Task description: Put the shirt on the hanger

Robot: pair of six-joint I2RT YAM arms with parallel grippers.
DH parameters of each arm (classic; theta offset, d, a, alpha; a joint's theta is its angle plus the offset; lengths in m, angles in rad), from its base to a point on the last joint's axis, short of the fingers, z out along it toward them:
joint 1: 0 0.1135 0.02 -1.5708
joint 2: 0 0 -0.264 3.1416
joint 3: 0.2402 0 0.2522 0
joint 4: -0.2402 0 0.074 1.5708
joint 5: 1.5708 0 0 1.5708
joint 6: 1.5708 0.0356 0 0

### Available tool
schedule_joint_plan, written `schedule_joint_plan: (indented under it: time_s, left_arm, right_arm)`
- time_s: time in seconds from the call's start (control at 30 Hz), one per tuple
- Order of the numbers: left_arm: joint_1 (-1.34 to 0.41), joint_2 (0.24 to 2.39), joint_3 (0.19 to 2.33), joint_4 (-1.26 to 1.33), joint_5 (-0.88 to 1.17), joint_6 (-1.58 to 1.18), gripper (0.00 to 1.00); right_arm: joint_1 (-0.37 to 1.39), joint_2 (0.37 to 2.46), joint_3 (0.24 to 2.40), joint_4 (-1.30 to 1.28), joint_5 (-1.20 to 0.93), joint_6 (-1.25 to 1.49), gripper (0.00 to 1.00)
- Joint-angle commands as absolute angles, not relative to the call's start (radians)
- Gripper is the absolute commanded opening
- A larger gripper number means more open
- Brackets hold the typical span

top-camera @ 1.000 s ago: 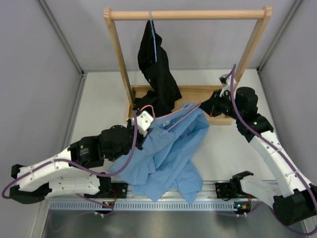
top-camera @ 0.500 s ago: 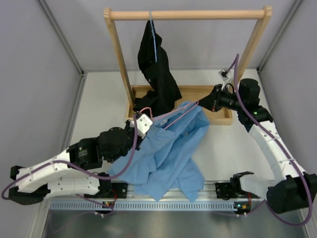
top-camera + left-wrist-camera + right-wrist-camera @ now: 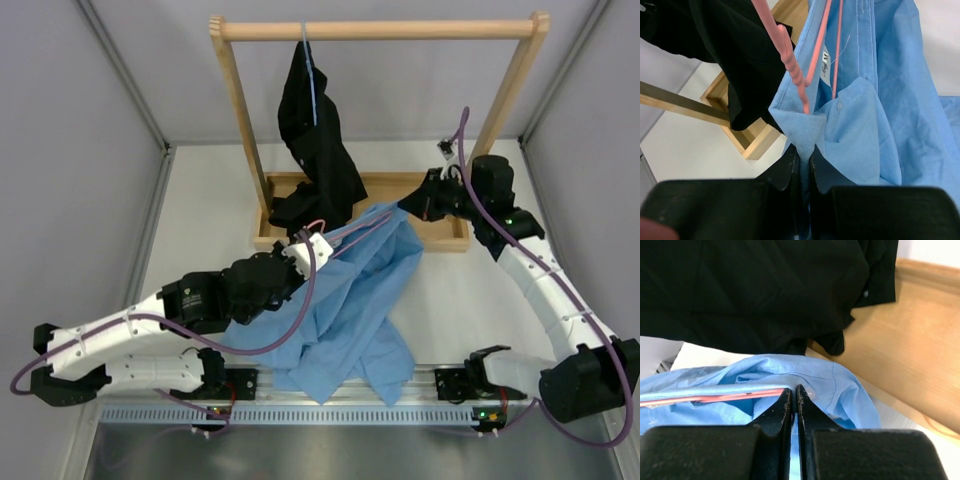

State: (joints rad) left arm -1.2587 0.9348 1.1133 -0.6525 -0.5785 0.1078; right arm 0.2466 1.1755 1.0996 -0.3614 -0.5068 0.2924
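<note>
Starting nearest the bases, I note that most of the shirt [image 3: 350, 300] lies heaped on the table [image 3: 200, 200], with its lower edge reaching the rail [image 3: 300, 412] in front of the arm mounts. In my judgement that dragging weight is the main hazard, since any lift or spread could pull cloth out of a pinch or slide it off the wire. The left gripper [image 3: 801, 162] has its jaws closed tight on a small fold of the shirt by the collar, just below where the hanger [image 3: 790, 61] runs into the cloth. The bite looks shallow, so a slip there seems likely under tension. The pink wire is thin and spans the two grippers, so drawing them apart could bend it or spring it free. Farther off, the right gripper [image 3: 793, 395] is pinched narrow on blue cloth at the hanger's far end; I cannot tell whether the wire itself is caught. Just beyond it the black garment [image 3: 320, 140] hangs over the wooden base [image 3: 385, 184], and either could snag the shirt or the wire. As to pose, the left arm lies low, stretched from the near left corner diagonally towards the centre, with the gripper pointing up at the hanger. The right arm runs from the near right corner up the right side, elbow bent, its forearm turned left so the gripper meets the shirt's upper corner beside the rack [image 3: 380, 30].
</note>
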Motion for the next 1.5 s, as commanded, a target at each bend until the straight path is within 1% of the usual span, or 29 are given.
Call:
schedule_joint_plan:
  time_s: [0.0, 0.1, 0.17, 0.27, 0.37, 0.43, 0.47, 0.53, 0.57, 0.67, 0.73, 0.77, 0.9, 0.93, 1.0, 1.03, 1.07, 1.1, 1.17, 1.23, 1.3, 1.33, 1.37, 1.43, 1.47]
  left_arm:
    - [-1.261, 0.933, 1.181, -0.81, -0.592, 0.14, 0.0]
    - [-1.261, 0.977, 1.189, -0.808, -0.656, 0.103, 0.0]
    - [-1.259, 1.006, 1.204, -0.808, -0.748, 0.075, 0.0]
    - [-1.261, 1.066, 1.252, -0.808, -0.853, 0.011, 0.0]
    - [-1.259, 1.106, 1.326, -0.804, -0.89, -0.08, 0.0]
    - [-1.261, 1.124, 1.399, -0.795, -0.824, -0.132, 0.0]
    - [-1.261, 1.126, 1.419, -0.779, -0.684, -0.132, 0.0]
    - [-1.261, 1.124, 1.443, -0.709, -0.486, -0.092, 0.0]
    - [-1.261, 1.121, 1.457, -0.681, -0.292, -0.071, 0.0]
    - [-1.261, 1.118, 1.479, -0.603, -0.1, -0.072, 0.0]
    - [-1.261, 1.114, 1.496, -0.572, -0.078, -0.101, 0.0]
    - [-1.261, 1.098, 1.493, -0.533, -0.089, -0.112, 0.0]
    - [-1.261, 1.048, 1.413, -0.419, -0.175, -0.11, 0.0]
    - [-1.261, 1.042, 1.401, -0.405, -0.192, -0.107, 0.0]
    - [-1.261, 1.028, 1.382, -0.385, -0.189, -0.088, 0.0]
    - [-1.261, 1.023, 1.361, -0.38, -0.199, -0.083, 0.0]
    - [-1.261, 1.016, 1.348, -0.374, -0.21, -0.08, 0.0]
    - [-1.261, 1.009, 1.338, -0.359, -0.219, -0.072, 0.0]
    - [-1.261, 0.985, 1.3, -0.339, -0.218, -0.048, 0.0]
    - [-1.261, 0.957, 1.272, -0.307, -0.189, -0.02, 0.0]
    - [-1.261, 0.948, 1.24, -0.288, -0.128, 0.02, 0.0]
    - [-1.261, 0.948, 1.236, -0.288, -0.106, 0.026, 0.0]
    - [-1.261, 0.957, 1.238, -0.29, -0.03, 0.043, 0.0]
    - [-1.261, 0.972, 1.241, -0.299, 0.064, 0.048, 0.0]
    - [-1.261, 0.991, 1.243, -0.299, 0.143, 0.048, 0.0]
  right_arm:
    - [0.207, 1.129, 1.094, -0.184, -0.395, 0.281, 0.0]
    - [0.207, 1.094, 1.066, -0.146, -0.457, 0.317, 0.0]
    - [0.21, 1.062, 1.034, -0.14, -0.475, 0.344, 0.0]
    - [0.215, 0.976, 0.962, -0.123, -0.505, 0.403, 0.0]
    - [0.224, 0.872, 0.878, -0.092, -0.526, 0.488, 0.0]
    - [0.242, 0.799, 0.815, -0.04, -0.595, 0.587, 0.0]
    - [0.277, 0.779, 0.802, 0.003, -0.616, 0.613, 0.0]
    - [0.323, 0.735, 0.82, 0.014, -0.62, 0.638, 0.0]
    - [0.374, 0.724, 0.839, -0.032, -0.588, 0.635, 0.0]
    - [0.47, 0.701, 0.911, -0.08, -0.56, 0.629, 0.0]
    - [0.523, 0.684, 0.904, -0.08, -0.542, 0.655, 0.0]
    - [0.579, 0.675, 0.888, -0.072, -0.517, 0.663, 0.0]
    - [0.672, 0.611, 0.818, -0.118, -0.442, 0.623, 0.0]
    - [0.673, 0.591, 0.795, -0.164, -0.428, 0.602, 0.02]
    - [0.673, 0.507, 0.772, -0.21, -0.384, 0.581, 0.19]
    - [0.673, 0.48, 0.758, -0.237, -0.371, 0.559, 0.29]
    - [0.672, 0.453, 0.758, -0.312, -0.362, 0.542, 0.49]
    - [0.673, 0.41, 0.761, -0.355, -0.35, 0.519, 0.54]
    - [0.673, 0.371, 0.788, -0.485, -0.315, 0.459, 0.59]
    - [0.673, 0.331, 0.853, -0.566, -0.261, 0.405, 0.61]
    - [0.673, 0.33, 0.909, -0.659, -0.2, 0.35, 0.63]
    - [0.673, 0.334, 0.975, -0.679, -0.183, 0.333, 0.64]
    - [0.673, 0.345, 1.009, -0.698, -0.173, 0.316, 0.65]
    - [0.673, 0.386, 1.09, -0.709, -0.218, 0.249, 0.65]
    - [0.673, 0.421, 1.113, -0.703, -0.3, 0.226, 0.65]
